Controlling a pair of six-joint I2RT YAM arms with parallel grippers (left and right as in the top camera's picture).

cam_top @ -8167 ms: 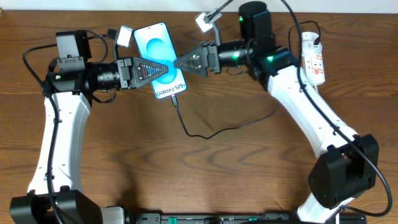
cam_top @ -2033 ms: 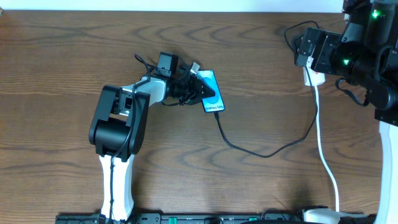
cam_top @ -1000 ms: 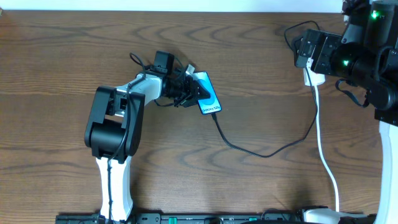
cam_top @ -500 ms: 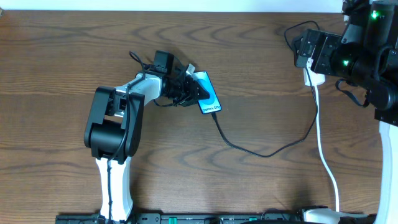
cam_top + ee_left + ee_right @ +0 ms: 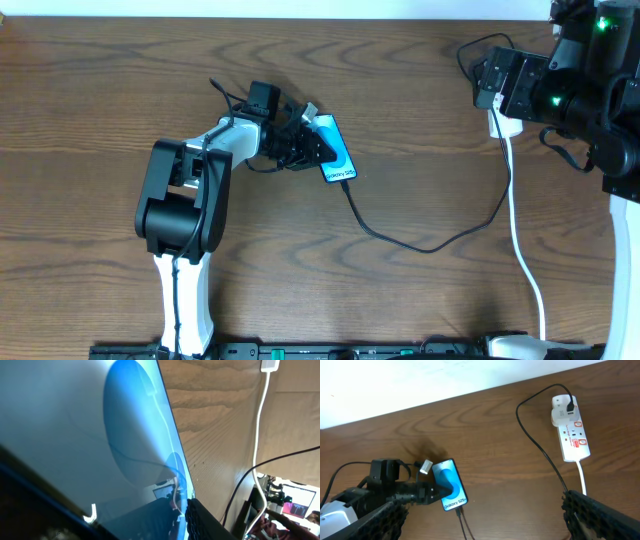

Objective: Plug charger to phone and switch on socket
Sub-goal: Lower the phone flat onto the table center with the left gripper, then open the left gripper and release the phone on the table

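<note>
Overhead, above your wooden table [image 5: 420, 60], the left gripper [image 5: 308, 146] is part open at the phone [image 5: 337, 152]; the charger [image 5: 430, 249] trails right. Left wrist: blue screen fills the left half. Right wrist: right gripper [image 5: 484, 502] spread wide, socket [image 5: 572, 435] near the white wall [image 5: 420, 380].
</note>
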